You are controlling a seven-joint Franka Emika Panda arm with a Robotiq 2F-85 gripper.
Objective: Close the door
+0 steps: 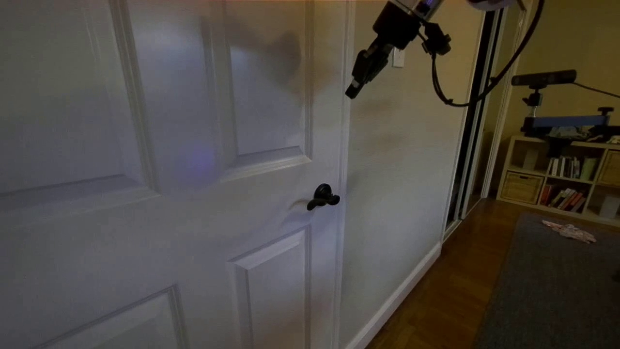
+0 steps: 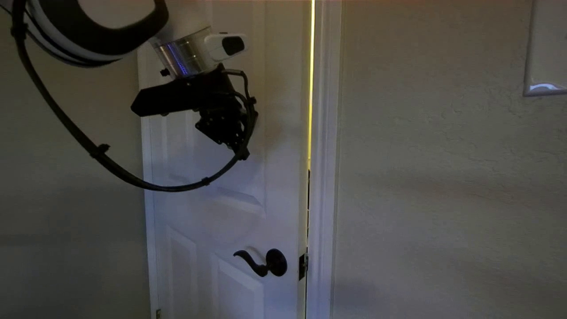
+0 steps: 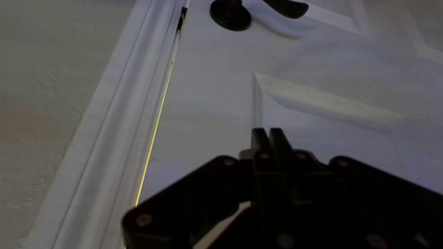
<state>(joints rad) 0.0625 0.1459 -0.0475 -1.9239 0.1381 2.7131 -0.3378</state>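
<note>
The white panelled door fills much of an exterior view and also shows in the other views. It stands slightly ajar. A thin bright yellow strip of light shows between its edge and the white door frame. Its black lever handle shows in both exterior views and at the top of the wrist view. My gripper is shut and empty, its fingertips almost together, pointing at the door above the handle. It shows in both exterior views. Whether it touches the door I cannot tell.
A cream wall with a light switch lies beside the door. The arm's black cable hangs in a loop. A framed picture hangs at right. A shelf and a grey rug are farther off.
</note>
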